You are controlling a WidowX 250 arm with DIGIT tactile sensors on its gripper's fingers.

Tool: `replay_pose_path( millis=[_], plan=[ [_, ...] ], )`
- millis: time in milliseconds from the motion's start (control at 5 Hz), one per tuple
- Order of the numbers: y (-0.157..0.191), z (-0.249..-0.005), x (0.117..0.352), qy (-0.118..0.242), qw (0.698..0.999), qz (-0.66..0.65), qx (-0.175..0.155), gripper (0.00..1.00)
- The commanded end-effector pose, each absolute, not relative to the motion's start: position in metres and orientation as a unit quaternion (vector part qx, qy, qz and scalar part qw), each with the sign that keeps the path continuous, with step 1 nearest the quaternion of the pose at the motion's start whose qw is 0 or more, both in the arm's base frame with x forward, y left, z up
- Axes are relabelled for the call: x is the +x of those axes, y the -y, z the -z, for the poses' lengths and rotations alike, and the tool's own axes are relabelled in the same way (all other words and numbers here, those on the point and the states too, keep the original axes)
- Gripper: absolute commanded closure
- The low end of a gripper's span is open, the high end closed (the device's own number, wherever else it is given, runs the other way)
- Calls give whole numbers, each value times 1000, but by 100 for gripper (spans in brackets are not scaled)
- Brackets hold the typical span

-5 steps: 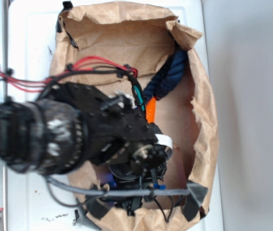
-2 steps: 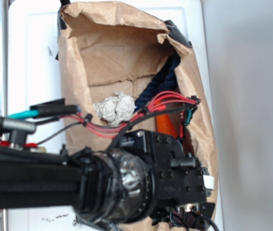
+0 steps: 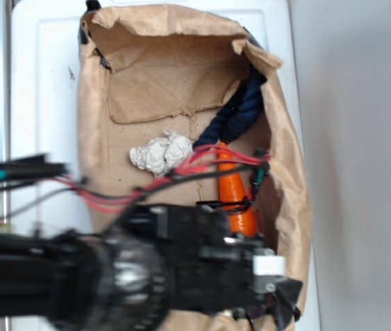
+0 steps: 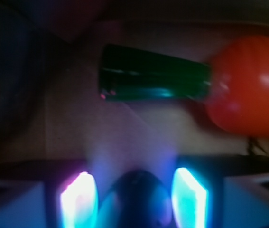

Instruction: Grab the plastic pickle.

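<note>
White tabletop point(image 3: 43, 83) runs under everything, and on it stands a crumpled brown paper bag point(image 3: 98, 138) with its mouth propped wide, which seems meant to wall the contents in while leaving them reachable from above. At the left of the exterior view the black robot arm point(image 3: 78, 276) stretches in from the frame's edge, red and black cables looping off it across the bag. Further right, on the bag's floor, sits a wadded ball of grey-white paper point(image 3: 161, 153), well apart from the task's target. Right of that, a thick navy-blue twisted rope point(image 3: 240, 114) leans along the bag's right wall, and just below it the tapered orange plastic carrot point(image 3: 235, 189) points down toward the arm's wrist, which covers the bag's lower right corner. The carrot's small glossy dark green top does not show in the exterior view, presumably hidden under the wrist; the wrist camera finds it lying flat on the brown paper, its right end joined to the carrot's rounded end point(image 4: 248, 85). The gripper point(image 4: 133, 199) hangs above with its glowing fingers point(image 4: 77, 202) spread, nothing between them, the carrot's green top ahead of them rather than inside the gap, so the grab looks not yet begun.
</note>
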State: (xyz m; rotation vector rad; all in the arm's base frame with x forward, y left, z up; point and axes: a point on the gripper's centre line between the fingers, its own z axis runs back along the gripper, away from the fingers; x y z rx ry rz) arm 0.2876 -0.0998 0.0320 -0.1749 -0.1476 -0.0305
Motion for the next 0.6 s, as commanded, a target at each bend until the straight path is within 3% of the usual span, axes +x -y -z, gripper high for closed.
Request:
replay_pose_path(
  millis=[0,200,400],
  plan=[
    [95,-75,237,123,987,13,-106,100],
    [79,-90,228,135,985,-17,-105,100],
    [51,-119,223,147,978,-73,-126,100]
  ],
)
